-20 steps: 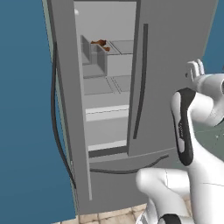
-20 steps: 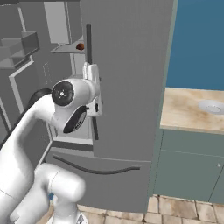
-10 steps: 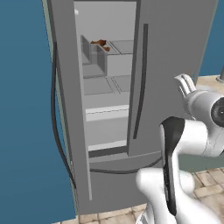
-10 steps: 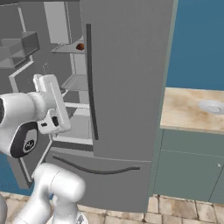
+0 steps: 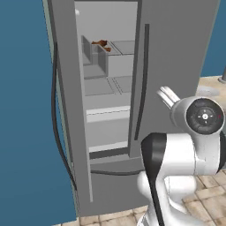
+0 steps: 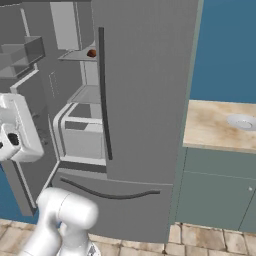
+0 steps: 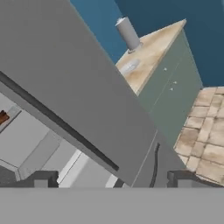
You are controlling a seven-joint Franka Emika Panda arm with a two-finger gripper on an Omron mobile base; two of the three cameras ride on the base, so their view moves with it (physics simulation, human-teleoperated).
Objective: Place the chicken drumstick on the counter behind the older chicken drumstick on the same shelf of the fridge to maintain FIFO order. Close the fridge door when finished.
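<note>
Arm swung left; hand (image 7: 111,178) open, empty; fridge door (image 5: 66,110) open.

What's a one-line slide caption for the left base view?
Fridge with its left door swung open, a chicken drumstick on the upper shelf beside a translucent bin, white arm in the foreground.

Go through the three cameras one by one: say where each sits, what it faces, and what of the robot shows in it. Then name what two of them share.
Left base view: behind the arm on its left, facing the open fridge; a chicken drumstick lies on a shelf; the white arm rises at lower right.
Right base view: behind on the right, facing the fridge and counter; arm at lower left.
Hand view: on the hand, rolled, facing fridge and counter; open gripper tips at bottom.
Shared: both base views show the drumstick on the upper shelf.
</note>
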